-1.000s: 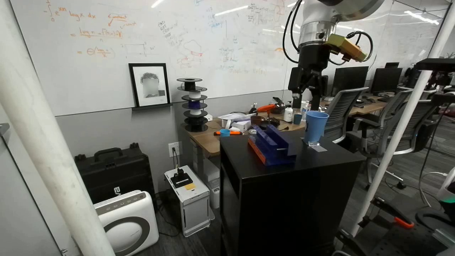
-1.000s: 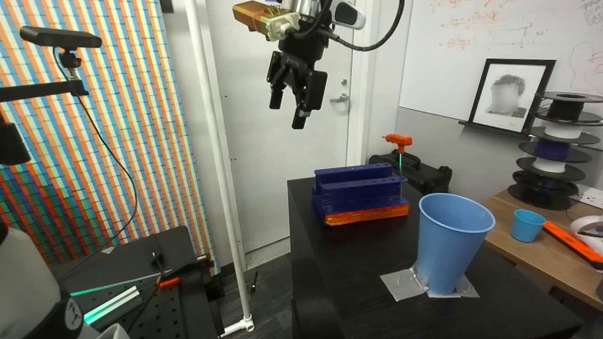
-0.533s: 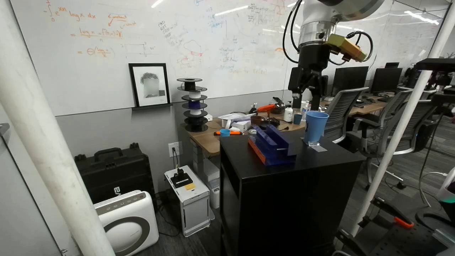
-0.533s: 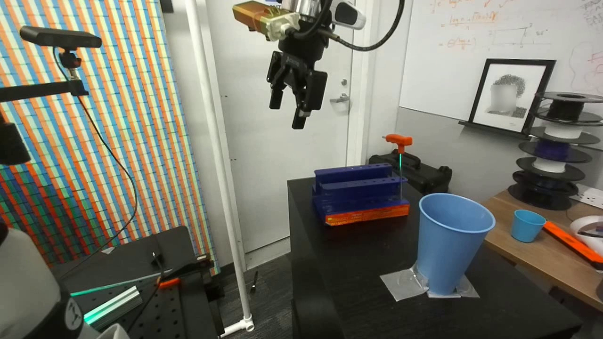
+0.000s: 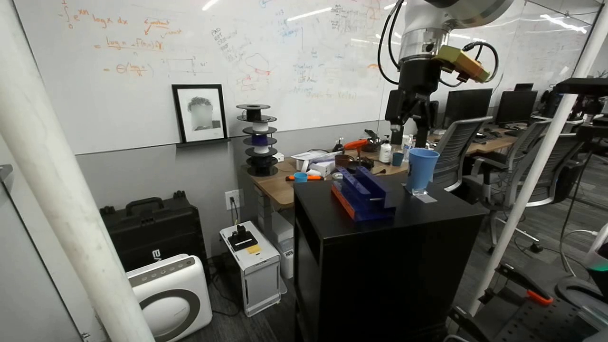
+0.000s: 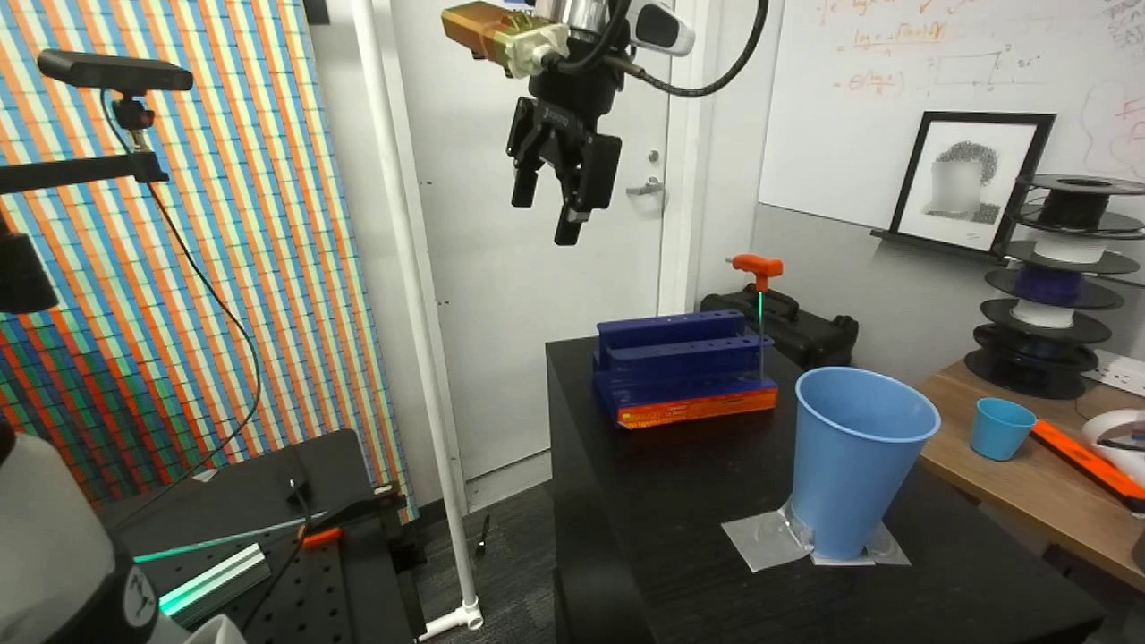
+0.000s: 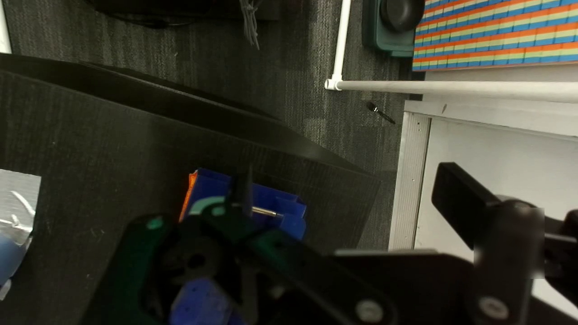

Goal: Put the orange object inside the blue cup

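The orange object appears to be an orange T-handled tool [image 6: 758, 266], standing upright at one end of a dark blue rack [image 6: 680, 360]. It shows in an exterior view [image 5: 356, 144] too; its handle is not visible in the wrist view. The light-blue cup [image 6: 854, 474] stands upright, taped to the black cabinet top, also seen in an exterior view [image 5: 422, 170]; only its edge [image 7: 9, 259] shows in the wrist view. My gripper [image 6: 547, 215] is open and empty, fingers pointing down, high above the cabinet and apart from tool and cup. Its fingers spread wide in the wrist view [image 7: 347, 192].
The black cabinet [image 5: 389, 270] carries the rack and cup. An orange box [image 6: 698, 409] lies along the rack's base. A wooden desk [image 6: 957, 483] beside it holds a small turquoise cup [image 6: 1000, 427] and a flat orange item [image 6: 1087, 463]. A white pole [image 6: 411, 268] stands near the cabinet.
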`<state>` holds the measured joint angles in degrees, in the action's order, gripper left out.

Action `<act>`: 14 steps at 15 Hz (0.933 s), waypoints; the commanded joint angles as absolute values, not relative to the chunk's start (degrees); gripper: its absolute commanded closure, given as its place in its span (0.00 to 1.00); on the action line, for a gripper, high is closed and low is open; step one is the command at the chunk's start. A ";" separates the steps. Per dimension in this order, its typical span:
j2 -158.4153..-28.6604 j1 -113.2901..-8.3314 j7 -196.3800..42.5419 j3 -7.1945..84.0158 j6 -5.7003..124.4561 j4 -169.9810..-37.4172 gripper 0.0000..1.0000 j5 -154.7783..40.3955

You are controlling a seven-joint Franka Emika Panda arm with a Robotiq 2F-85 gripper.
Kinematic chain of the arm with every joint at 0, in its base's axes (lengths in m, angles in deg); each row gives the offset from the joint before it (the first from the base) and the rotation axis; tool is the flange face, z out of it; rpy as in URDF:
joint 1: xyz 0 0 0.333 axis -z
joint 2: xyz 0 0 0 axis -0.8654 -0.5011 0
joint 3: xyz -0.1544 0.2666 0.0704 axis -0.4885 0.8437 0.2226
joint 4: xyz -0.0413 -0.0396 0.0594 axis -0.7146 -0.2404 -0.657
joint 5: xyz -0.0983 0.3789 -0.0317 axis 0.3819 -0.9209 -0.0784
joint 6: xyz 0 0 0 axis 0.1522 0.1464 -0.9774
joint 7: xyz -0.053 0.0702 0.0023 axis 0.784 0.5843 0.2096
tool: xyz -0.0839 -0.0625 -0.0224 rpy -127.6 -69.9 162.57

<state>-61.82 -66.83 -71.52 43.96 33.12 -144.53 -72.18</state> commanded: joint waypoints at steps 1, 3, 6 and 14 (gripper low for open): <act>-61.83 -66.02 -71.35 44.70 32.99 -144.45 0.00 -72.35; -61.83 -66.02 -71.35 44.70 32.99 -144.45 0.00 -72.35; -61.83 -66.02 -71.35 44.70 32.99 -144.45 0.00 -72.35; -61.59 -66.12 -70.36 45.27 34.46 -143.65 0.00 -70.08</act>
<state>-61.85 -66.79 -71.52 43.98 33.12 -144.60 -72.18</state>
